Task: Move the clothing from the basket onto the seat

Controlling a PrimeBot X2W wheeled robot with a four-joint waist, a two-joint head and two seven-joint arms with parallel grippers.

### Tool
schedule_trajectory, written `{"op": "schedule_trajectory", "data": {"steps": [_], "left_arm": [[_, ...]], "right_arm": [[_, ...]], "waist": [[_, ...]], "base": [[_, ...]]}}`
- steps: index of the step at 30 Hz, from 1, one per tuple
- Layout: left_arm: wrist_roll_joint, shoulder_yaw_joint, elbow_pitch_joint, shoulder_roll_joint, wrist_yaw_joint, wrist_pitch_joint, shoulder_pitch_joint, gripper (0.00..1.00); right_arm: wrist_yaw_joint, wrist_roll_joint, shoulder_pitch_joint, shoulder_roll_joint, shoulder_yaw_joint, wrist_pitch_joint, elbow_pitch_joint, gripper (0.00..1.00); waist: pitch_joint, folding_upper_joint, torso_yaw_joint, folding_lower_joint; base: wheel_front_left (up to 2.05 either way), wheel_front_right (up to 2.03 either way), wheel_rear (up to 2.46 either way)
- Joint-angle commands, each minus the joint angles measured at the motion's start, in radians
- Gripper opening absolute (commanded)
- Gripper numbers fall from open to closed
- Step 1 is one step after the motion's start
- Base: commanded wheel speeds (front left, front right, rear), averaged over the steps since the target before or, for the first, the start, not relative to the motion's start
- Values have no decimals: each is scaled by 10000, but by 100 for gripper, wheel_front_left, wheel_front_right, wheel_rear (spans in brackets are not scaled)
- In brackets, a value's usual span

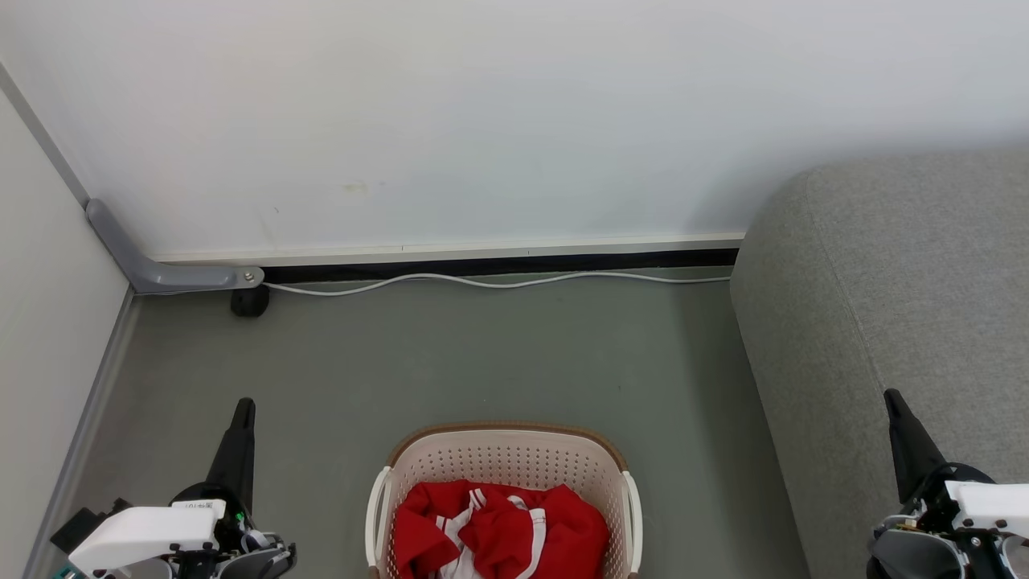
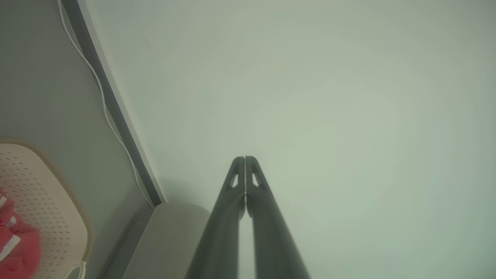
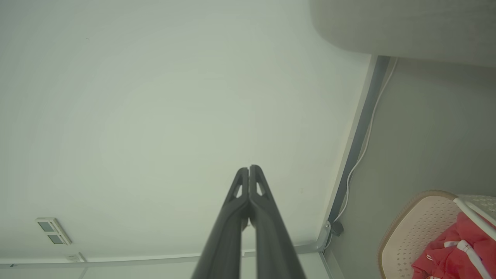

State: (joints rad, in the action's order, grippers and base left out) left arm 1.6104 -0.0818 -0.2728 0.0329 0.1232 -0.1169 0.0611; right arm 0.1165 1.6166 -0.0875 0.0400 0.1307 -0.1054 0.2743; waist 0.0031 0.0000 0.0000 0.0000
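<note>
The cream basket [image 1: 498, 454] stands on the floor at the bottom centre of the head view, with the red clothing [image 1: 498, 531] bunched inside it. The grey seat [image 1: 892, 322] fills the right side. My left gripper [image 1: 243, 406] is at the lower left, left of the basket, shut and empty, pointing up. My right gripper [image 1: 890, 396] is at the lower right, over the seat's front edge, also shut and empty. In the left wrist view the fingers [image 2: 245, 159] meet before the wall, with the basket [image 2: 42, 186] and clothing [image 2: 15, 242] at the lower left. The right wrist view shows the fingers [image 3: 248, 169] closed, the basket [image 3: 418, 228] and clothing [image 3: 453, 255] at the lower right.
A white wall runs behind, with a white cable [image 1: 498, 281] along its base. A grey bracket [image 1: 161, 269] and a black foot [image 1: 249, 301] sit in the left corner by a side panel [image 1: 48, 338]. Grey floor [image 1: 482, 354] lies between basket and wall.
</note>
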Motion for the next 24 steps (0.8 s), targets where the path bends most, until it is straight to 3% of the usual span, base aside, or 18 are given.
{"op": "schedule_trajectory", "data": {"steps": [1, 24], "left_arm": [[-18, -320, 280, 173, 75, 36, 468, 0], [-17, -320, 280, 173, 75, 37, 468, 0]], "right_arm": [[142, -87, -205, 104, -160, -85, -295, 0], [142, -88, -205, 104, -159, -86, -295, 0]], "waist": [[0, 0, 0, 0], [0, 0, 0, 0]], "base": [[0, 0, 0], [0, 0, 0]]}}
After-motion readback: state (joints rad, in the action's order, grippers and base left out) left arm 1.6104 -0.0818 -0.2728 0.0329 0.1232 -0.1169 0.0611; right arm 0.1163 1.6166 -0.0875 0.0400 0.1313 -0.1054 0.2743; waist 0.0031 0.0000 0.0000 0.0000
